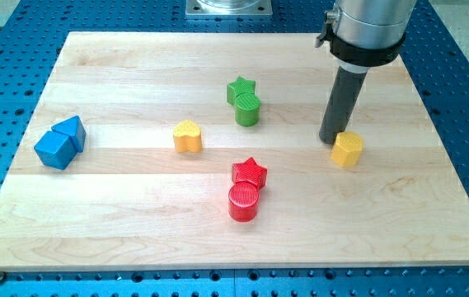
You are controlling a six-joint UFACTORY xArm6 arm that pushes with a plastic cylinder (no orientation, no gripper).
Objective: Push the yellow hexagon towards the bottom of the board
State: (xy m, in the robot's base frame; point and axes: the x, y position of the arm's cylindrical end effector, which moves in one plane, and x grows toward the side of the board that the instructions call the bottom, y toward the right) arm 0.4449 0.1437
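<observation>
My tip (330, 139) down on wood board (119, 214), touching or just beside yellow hexagon (348, 149) at its upper-left edge. No jaws, just a plain rod, nothing clamped. Hexagon sits view's right, mid-height. Yellow heart (188, 136) mid-board. Green star (239, 88) touching green cylinder (248, 109). Red star (249, 172) touching red cylinder (243, 202). Blue cube (53, 149) and blue triangle (71, 130) touching, view's left.

Yellow hexagon (348, 149): flat, board's right, mid-height.
</observation>
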